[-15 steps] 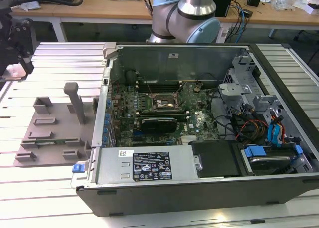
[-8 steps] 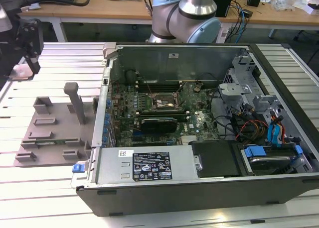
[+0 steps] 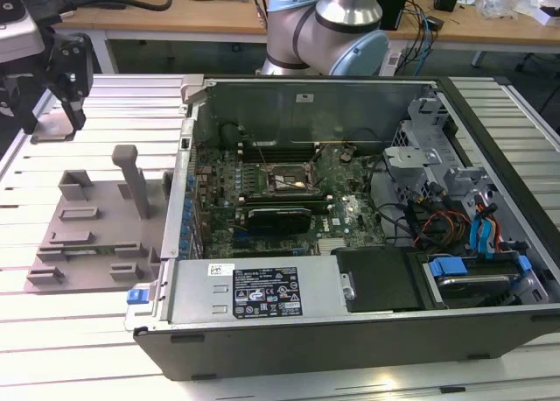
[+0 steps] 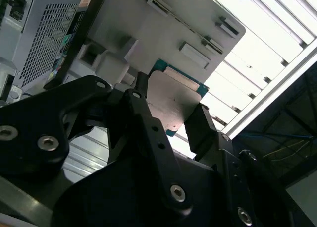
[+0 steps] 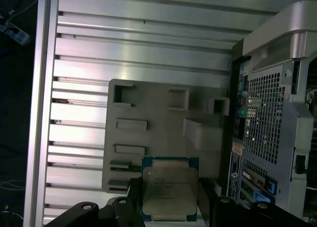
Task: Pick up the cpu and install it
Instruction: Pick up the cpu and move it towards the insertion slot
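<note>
The pincer (image 5: 170, 203) has its two black fingers (image 4: 142, 105) pressed against opposite edges of the cpu (image 5: 170, 190), closed only as far as the chip's width allows. The cpu hangs between them with its pale silver metal lid facing the first wrist camera, and a thin green-blue rim shows around the lid in both wrist views. It touches nothing but the fingers.

In the first wrist view, a grey tray (image 5: 163, 123) lies beyond the held chip. It is a flat moulded plate with several raised brackets and shallow rectangular pockets, and the cpu overlaps one of its edges in that picture. The tray rests on a counter (image 5: 138, 48) made of long aluminium slats.

In the exterior view the pincer sits high at the exterior view's left, lifted clear of the counter, with the tray nearer the camera than the pincer.

Just beside the tray, towards the exterior view's right, an open computer case (image 3: 350, 322) lies on its side. On its green motherboard, the square socket frame (image 3: 291, 182) sits near the middle. A long black block (image 3: 280, 217) lies just in front of the socket frame. The pincer and its chip are well apart from the socket frame. The arm's pale blue and silver base (image 3: 328, 24) stands behind the case.
</note>
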Robot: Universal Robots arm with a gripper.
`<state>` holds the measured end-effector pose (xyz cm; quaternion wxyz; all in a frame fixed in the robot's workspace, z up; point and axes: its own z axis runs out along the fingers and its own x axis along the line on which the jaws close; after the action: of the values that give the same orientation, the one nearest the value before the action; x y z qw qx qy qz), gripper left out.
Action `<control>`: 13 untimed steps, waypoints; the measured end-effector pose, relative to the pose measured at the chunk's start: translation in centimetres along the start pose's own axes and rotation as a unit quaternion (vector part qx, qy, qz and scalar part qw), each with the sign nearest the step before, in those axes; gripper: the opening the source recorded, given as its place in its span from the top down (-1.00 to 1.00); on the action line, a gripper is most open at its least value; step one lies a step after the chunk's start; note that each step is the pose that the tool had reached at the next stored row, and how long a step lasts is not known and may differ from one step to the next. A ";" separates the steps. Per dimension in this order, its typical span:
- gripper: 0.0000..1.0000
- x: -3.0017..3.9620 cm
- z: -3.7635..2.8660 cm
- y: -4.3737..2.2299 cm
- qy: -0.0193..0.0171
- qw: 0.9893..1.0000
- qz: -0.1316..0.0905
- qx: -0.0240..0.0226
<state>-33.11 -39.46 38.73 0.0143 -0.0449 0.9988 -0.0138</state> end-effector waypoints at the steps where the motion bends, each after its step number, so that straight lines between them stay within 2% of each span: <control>1: -0.09 -0.25 0.01 -0.03 0.000 1.000 0.000 0.000; 2: -0.09 -0.74 0.02 -0.07 0.000 1.000 0.000 0.000; 4: -0.09 -1.08 0.03 -0.10 0.000 1.000 0.000 0.000; 5: -0.09 -2.52 0.08 -0.23 0.000 1.000 0.000 0.001; 6: -0.09 -4.23 0.15 -0.38 0.001 1.000 0.000 0.002; 7: -0.09 -5.24 0.21 -0.47 0.001 1.000 0.000 0.003; 13: -0.09 -6.45 0.31 -0.57 0.001 1.000 0.000 0.005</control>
<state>-26.63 -39.45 38.62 0.0134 -0.0450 0.9987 -0.0184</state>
